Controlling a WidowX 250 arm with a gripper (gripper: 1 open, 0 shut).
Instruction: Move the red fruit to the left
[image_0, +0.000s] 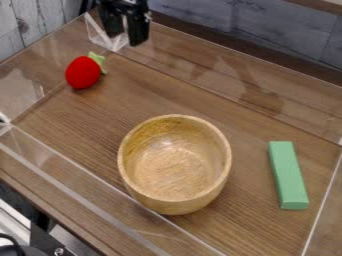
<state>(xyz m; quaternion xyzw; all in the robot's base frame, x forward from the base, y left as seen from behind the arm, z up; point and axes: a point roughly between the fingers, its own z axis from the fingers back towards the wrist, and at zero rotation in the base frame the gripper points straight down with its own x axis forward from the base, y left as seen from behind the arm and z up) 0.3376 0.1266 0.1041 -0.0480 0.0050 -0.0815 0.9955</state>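
The red fruit (84, 71) is a small strawberry-like toy with a green leafy top, lying on the wooden table at the far left. My gripper (124, 42) hangs at the top of the view, up and to the right of the fruit and clear of it. Its dark fingers (136, 30) stand open with nothing between them. Only the lower part of the gripper shows; the rest is cut off by the top edge.
A wooden bowl (175, 162) stands in the middle front. A flat green block (286, 173) lies at the right. Clear plastic walls (80, 170) ring the table, with a grey wall behind.
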